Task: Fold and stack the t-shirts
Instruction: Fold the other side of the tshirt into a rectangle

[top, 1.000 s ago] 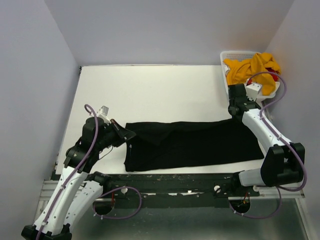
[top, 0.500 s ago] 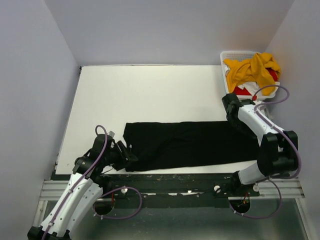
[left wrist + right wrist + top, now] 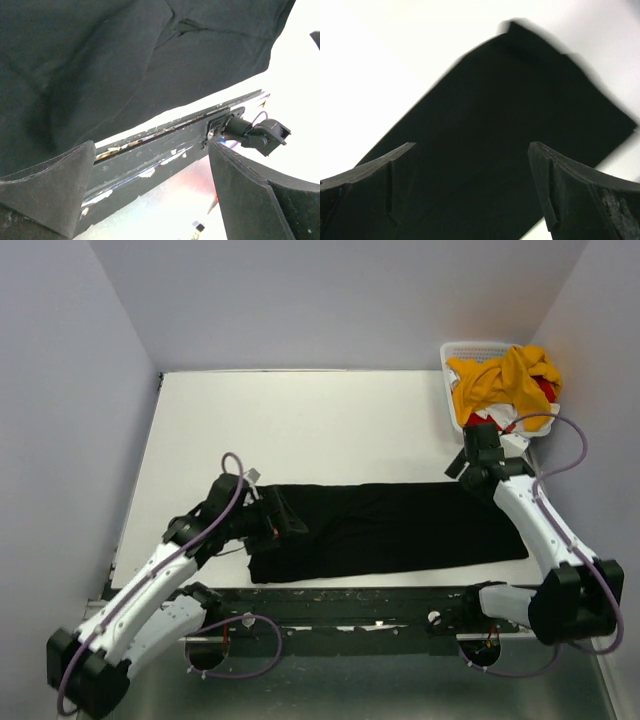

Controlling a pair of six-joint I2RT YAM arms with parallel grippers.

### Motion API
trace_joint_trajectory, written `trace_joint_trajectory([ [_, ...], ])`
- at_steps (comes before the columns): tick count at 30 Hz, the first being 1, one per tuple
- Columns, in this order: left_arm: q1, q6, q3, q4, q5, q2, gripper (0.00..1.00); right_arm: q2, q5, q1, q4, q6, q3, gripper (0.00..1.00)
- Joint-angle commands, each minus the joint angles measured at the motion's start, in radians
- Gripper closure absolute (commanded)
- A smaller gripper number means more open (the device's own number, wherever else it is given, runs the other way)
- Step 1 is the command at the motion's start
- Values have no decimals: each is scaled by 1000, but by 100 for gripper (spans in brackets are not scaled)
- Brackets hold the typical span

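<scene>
Top external view: a large black t-shirt (image 3: 390, 530) lies flat on the white surface (image 3: 300, 420). It forms a long band that runs from under the left pincer (image 3: 290, 522) across to just below the right pincer (image 3: 463, 468). Each pincer stands at one short end of the band, probably so the two arms can work the cloth together and keep it straight.

Both pincers are spread wide and hold nothing. In the left wrist view the fingers frame bare air, with the black cloth beyond them and the surface's dark front rail (image 3: 165, 145) below. The cloth there shows soft creases and an overlapping layer, which suggests it is already folded lengthwise. In the right wrist view the fingers are just as wide apart. A smooth, square-cornered end of the shirt lies ahead of them, slightly blurred.

Behind the right pincer, at the far corner, a white slatted basket (image 3: 447, 390) holds a mustard-yellow shirt (image 3: 490, 380) heaped over a red shirt (image 3: 545, 390). They appear to be waiting their turn, so the task looks to be at an early stage. The band probably still needs folding across its length.
</scene>
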Motion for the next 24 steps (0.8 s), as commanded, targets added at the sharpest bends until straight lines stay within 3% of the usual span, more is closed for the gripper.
trace_joint_trajectory([
  [1,-73,8,60,352,106,332,1,-190,-795,8,566,-305,-205,0],
  [4,-73,30,104,428,101,513,2,-221,-1028,10,678,-317,-286,0],
  [8,-47,52,143,436,64,680,1,-178,-1114,96,707,-279,-322,0],
  [12,0,44,110,522,79,745,1,-145,-1030,360,797,-228,-376,0],
  [18,87,54,91,588,137,818,1,-81,-911,644,1006,-141,-443,7],
  [24,108,63,80,595,142,847,1,84,-736,764,1057,-153,-380,38],
])
